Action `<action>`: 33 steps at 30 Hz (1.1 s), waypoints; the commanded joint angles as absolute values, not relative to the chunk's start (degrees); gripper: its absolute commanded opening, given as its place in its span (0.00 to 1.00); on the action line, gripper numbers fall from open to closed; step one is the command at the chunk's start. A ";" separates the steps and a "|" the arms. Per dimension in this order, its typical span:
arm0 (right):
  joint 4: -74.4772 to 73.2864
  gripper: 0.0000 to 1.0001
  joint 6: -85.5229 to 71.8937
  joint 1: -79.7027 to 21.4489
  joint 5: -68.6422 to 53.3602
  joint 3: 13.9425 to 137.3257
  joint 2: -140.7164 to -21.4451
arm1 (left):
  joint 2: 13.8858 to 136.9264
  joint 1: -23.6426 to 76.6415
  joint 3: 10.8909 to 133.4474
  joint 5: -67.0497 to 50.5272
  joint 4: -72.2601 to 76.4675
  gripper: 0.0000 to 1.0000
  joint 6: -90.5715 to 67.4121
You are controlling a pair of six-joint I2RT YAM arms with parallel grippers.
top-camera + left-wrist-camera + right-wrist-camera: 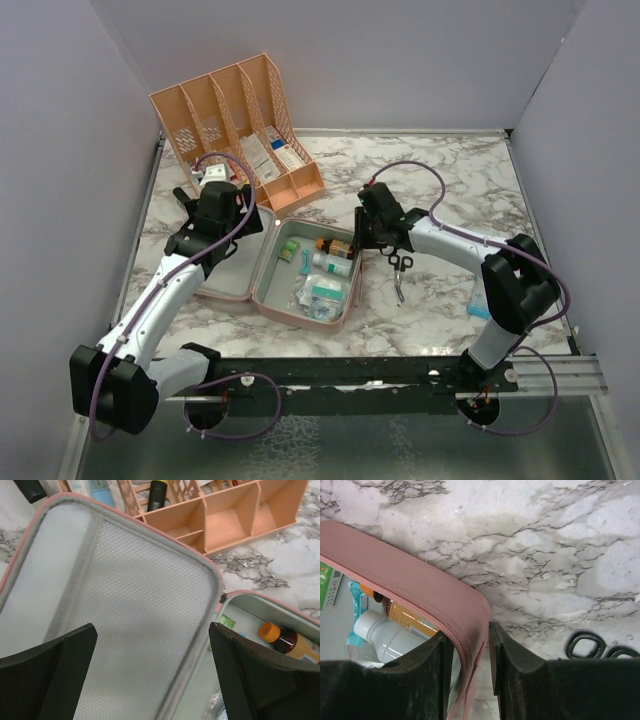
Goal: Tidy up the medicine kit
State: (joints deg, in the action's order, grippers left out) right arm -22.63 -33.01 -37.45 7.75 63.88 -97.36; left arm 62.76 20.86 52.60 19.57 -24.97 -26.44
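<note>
The medicine kit, a pink zip case, lies open in the middle of the table; its base tray (345,300) holds several small items. Among them are an orange-capped brown bottle (287,641), a white bottle (387,636) and green and teal packets. The lid (232,280) is swung out to the left, showing grey mesh lining (145,595). My left gripper (150,645) is open and empty, its fingers wide apart over the lid's inner face and edge. My right gripper (467,636) is shut on the tray's pink wall (420,587) at its far right corner, one finger inside and one outside.
A peach slotted desk organizer (240,125) with boxes and tubes stands at the back left, just beyond the lid; it also shows in the left wrist view (225,515). Black-handled scissors (399,266) lie right of the case. A small teal item (478,306) lies by the right arm.
</note>
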 commanded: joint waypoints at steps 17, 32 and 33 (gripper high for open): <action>-20.65 0.40 -29.58 -31.73 1.42 63.01 -97.31 | 64.52 -12.79 47.29 -10.75 -16.90 0.99 -28.43; -20.84 0.67 -24.09 -31.64 2.55 70.04 -94.66 | 75.39 -27.49 42.63 -32.35 -5.78 0.99 -30.77; -20.46 0.67 -24.14 -31.64 2.19 69.93 -94.41 | 75.83 -27.58 42.63 -34.58 -5.21 0.99 -30.92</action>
State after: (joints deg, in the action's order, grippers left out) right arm -21.10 -25.93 -31.86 2.72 69.08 -95.96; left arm 74.22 -26.48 42.48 -23.99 -9.47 -31.64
